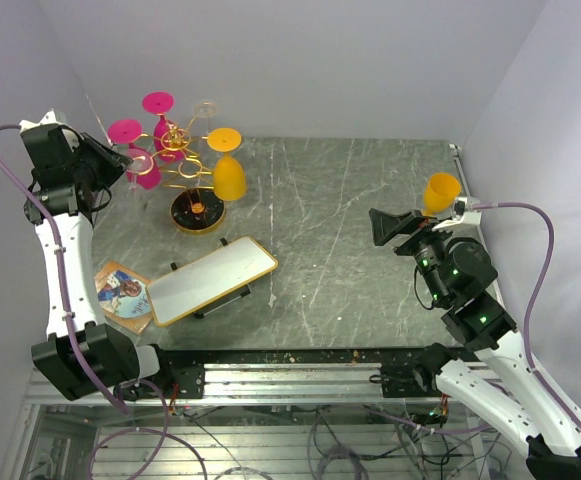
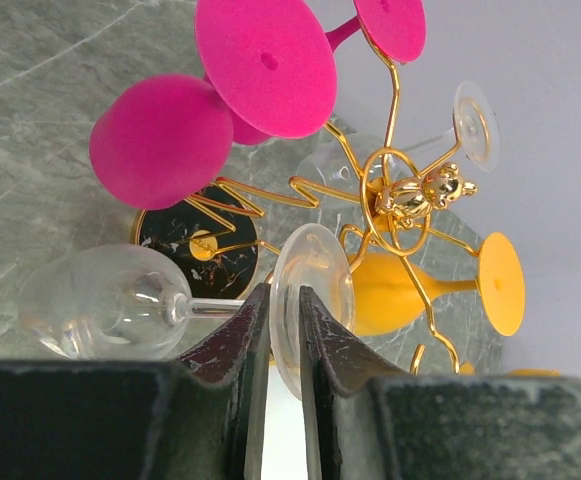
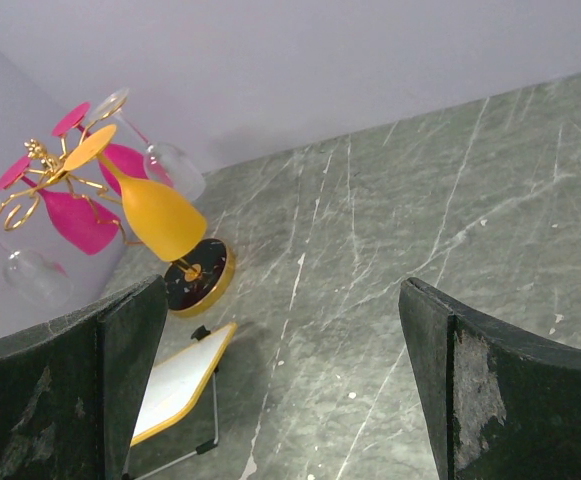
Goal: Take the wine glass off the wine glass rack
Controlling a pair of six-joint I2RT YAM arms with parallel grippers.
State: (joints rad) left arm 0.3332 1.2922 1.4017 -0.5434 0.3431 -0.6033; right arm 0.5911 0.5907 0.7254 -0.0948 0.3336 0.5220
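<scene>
The gold wire wine glass rack [image 1: 182, 150] with its round black base [image 1: 198, 211] stands at the back left. A clear wine glass [image 2: 105, 302] hangs on it, bowl to the left in the left wrist view. Its round foot [image 2: 320, 262] sits edge-on between the fingers of my left gripper [image 2: 285, 308], which is shut on that foot. From above, the left gripper [image 1: 120, 160] is at the rack's left side. Pink glasses [image 2: 162, 140], an orange glass [image 2: 395, 292] and another clear glass [image 2: 473, 122] also hang there. My right gripper [image 3: 280, 370] is open and holds nothing, far right [image 1: 385, 228].
An orange glass [image 1: 441, 190] stands upright at the right edge by the right arm. A gold-framed white board [image 1: 213, 280] lies on a stand in front of the rack. A picture card [image 1: 122, 293] lies at the near left. Walls close the back and both sides.
</scene>
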